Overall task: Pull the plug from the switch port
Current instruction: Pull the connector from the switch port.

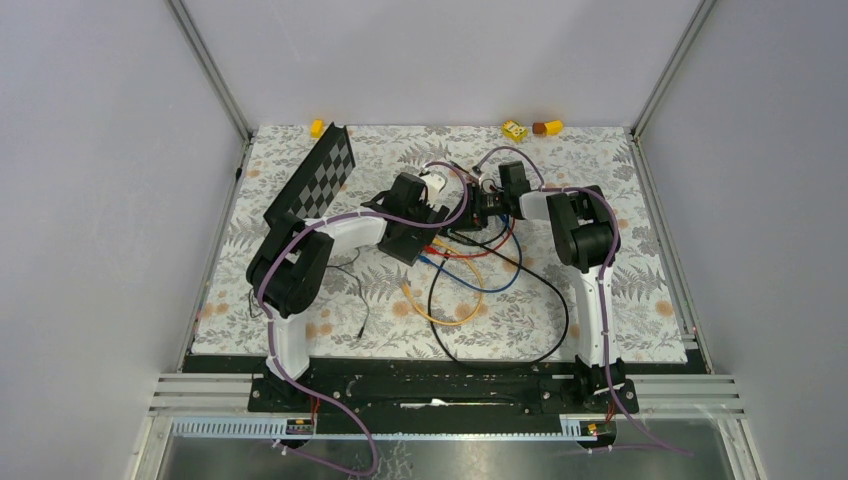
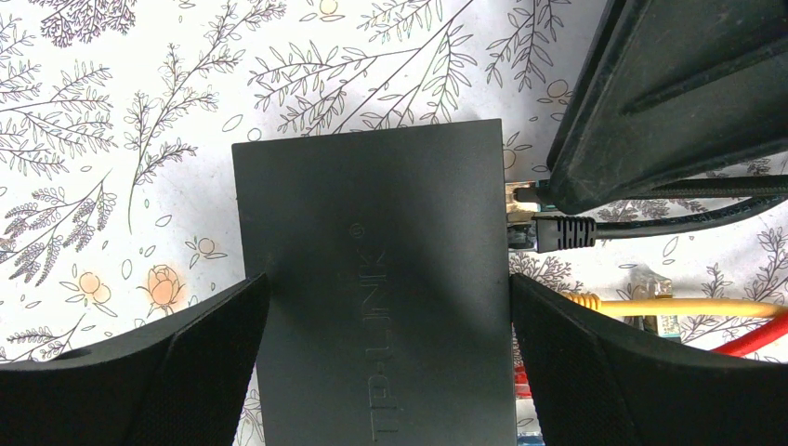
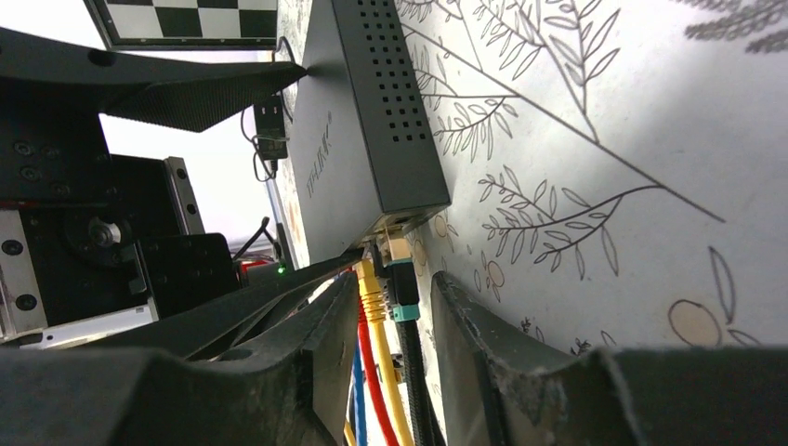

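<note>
The switch (image 2: 372, 279), a flat matte-black box marked TP-LINK, lies on the flowered mat (image 1: 640, 290). My left gripper (image 2: 388, 288) is open over it, one finger by each long side. It shows in the top view (image 1: 420, 243) and the right wrist view (image 3: 358, 121). Along its port edge sit a black plug with a teal band (image 3: 401, 288) and a yellow plug (image 3: 372, 293). My right gripper (image 3: 395, 283) is open, its jaws close either side of these two plugs, with a thin gap beside the black one. A second black plug (image 2: 558, 232) shows below my right gripper's finger (image 2: 669, 93).
Red, blue, yellow and black cables (image 1: 470, 280) loop over the mat in front of the switch. A chequered board (image 1: 320, 180) lies at the back left. Small yellow and brown pieces (image 1: 515, 129) sit at the far edge. A thin black wire (image 1: 350, 290) lies by the left arm.
</note>
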You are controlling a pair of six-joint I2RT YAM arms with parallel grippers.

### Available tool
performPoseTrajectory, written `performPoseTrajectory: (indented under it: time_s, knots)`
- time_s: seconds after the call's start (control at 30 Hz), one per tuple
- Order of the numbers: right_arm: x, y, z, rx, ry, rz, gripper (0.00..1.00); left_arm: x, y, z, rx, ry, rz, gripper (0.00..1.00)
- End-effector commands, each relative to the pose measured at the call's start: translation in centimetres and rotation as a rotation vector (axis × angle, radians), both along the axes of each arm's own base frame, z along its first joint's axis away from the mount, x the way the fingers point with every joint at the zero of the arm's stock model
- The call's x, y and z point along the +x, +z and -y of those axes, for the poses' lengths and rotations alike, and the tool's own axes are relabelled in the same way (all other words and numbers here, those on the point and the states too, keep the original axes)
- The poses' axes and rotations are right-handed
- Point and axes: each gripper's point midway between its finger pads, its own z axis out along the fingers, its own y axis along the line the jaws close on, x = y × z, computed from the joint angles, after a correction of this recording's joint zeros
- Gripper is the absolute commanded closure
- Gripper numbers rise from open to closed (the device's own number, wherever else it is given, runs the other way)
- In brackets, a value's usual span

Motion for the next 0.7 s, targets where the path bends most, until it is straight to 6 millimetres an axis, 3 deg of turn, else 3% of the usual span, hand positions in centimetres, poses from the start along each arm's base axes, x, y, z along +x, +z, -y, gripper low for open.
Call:
performPoseTrajectory:
  time_s: [0.0,0.37,0.67]
  knots:
    - [0.7,-2.4,-0.2,-0.078,-0.027,-0.001,0.58,-0.6,-2.2,-3.2,0.107,0.063,-0.061,0.02]
    - [0.3,-2.9,-2.0,-0.084,0.008,-0.019,0.60,-0.7,-2.1,-3.3,0.109,0.061,-0.060,0.02]
    - [-0.9,-3.3,-1.9,-0.101,0.052,-0.015,0.61,-0.7,-2.0,-3.3,0.108,0.060,-0.058,0.02]
